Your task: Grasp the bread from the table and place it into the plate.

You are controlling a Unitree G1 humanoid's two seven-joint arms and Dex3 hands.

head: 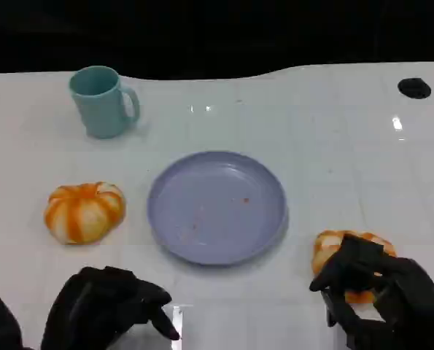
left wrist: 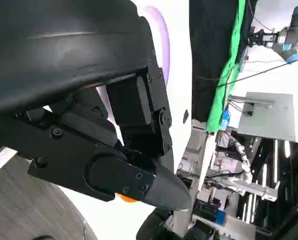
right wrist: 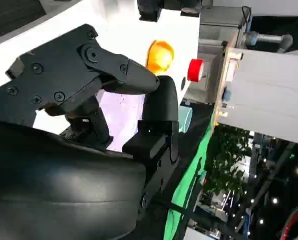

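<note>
Two orange-and-white round breads lie on the white table, one on each side of the purple plate (head: 217,208). The left bread (head: 84,211) sits by itself. My right hand (head: 381,292) is over the right bread (head: 333,242), with its fingers shut above the near side and bread showing past them. In the right wrist view the fingers (right wrist: 113,75) are drawn together with nothing between them; past them I see the plate (right wrist: 123,112) and the far bread (right wrist: 160,55). My left hand (head: 103,306) hovers at the front left and holds nothing.
A teal mug (head: 101,100) stands at the back left, handle to the right. Two black round marks (head: 413,87) sit near the table's far edge. Bare table lies between the plate and both hands.
</note>
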